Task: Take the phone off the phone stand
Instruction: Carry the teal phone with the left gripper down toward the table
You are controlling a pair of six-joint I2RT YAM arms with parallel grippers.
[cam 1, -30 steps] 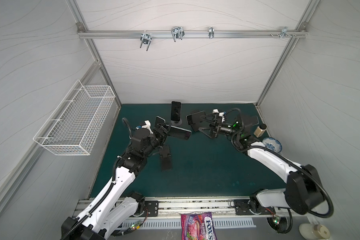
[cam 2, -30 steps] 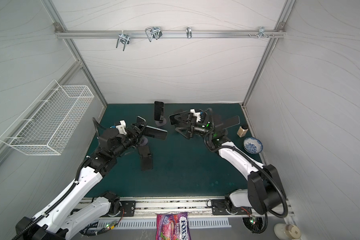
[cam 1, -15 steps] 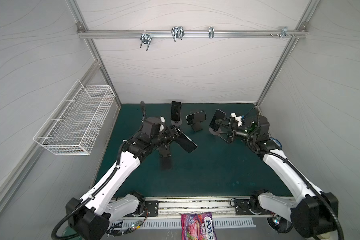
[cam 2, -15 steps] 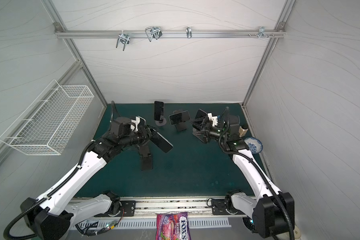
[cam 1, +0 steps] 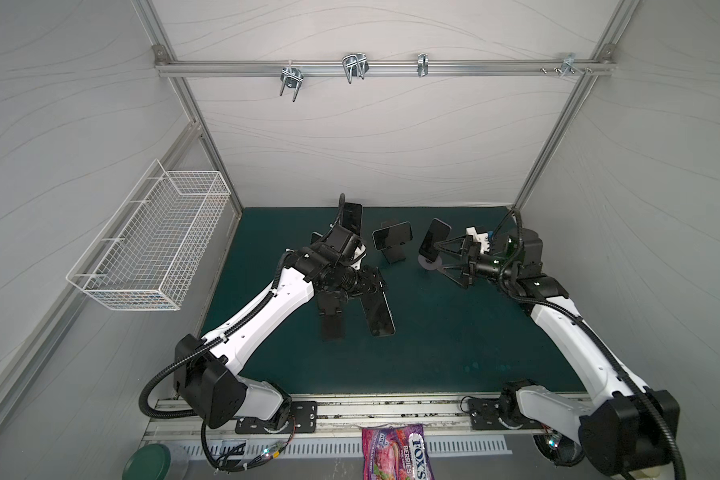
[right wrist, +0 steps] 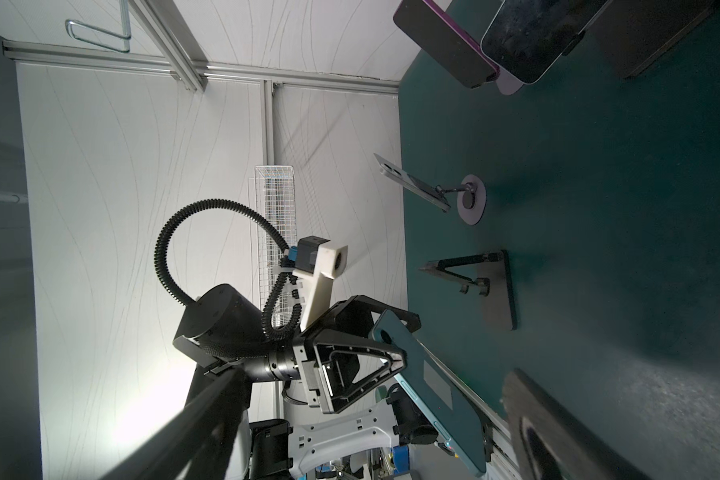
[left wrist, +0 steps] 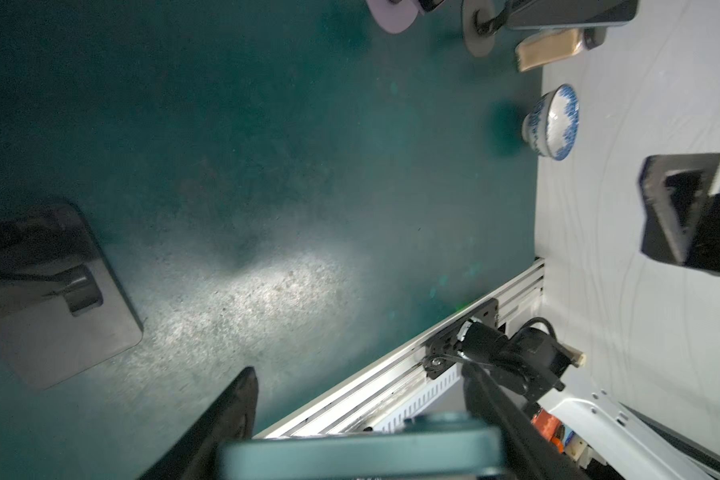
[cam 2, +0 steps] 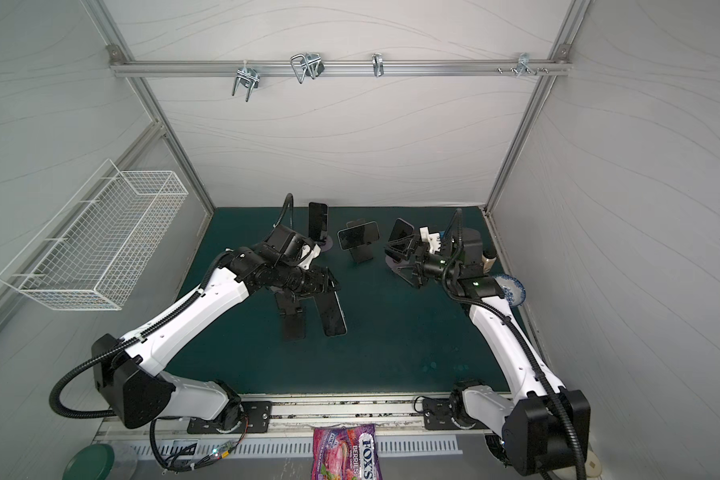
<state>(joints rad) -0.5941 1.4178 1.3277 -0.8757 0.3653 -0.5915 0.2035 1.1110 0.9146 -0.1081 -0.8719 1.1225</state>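
My left gripper [cam 1: 371, 287] is shut on the teal phone [cam 1: 378, 311], gripping it near its upper end. The phone hangs tilted over the green mat, just right of the empty black phone stand [cam 1: 331, 316]. In the left wrist view the phone's edge [left wrist: 358, 455] spans the gap between both fingers, and the bare stand [left wrist: 59, 291] stands off to the side. The right wrist view shows the phone's teal back [right wrist: 433, 390] apart from the stand [right wrist: 493, 286]. My right gripper [cam 1: 443, 262] is open and empty, beside a dark phone on a round-based holder [cam 1: 434, 243].
A sideways phone on a black stand [cam 1: 392, 237] and an upright phone [cam 1: 352, 216] stand at the back of the mat. A blue-patterned bowl [cam 2: 510, 289] and a small bottle [cam 2: 488, 261] sit at the right edge. A wire basket [cam 1: 154, 245] hangs on the left wall.
The left gripper carried the phone forward and down, tilting it from level to steep beside the empty stand. The right gripper pulled back right from the middle stand, then stayed put.
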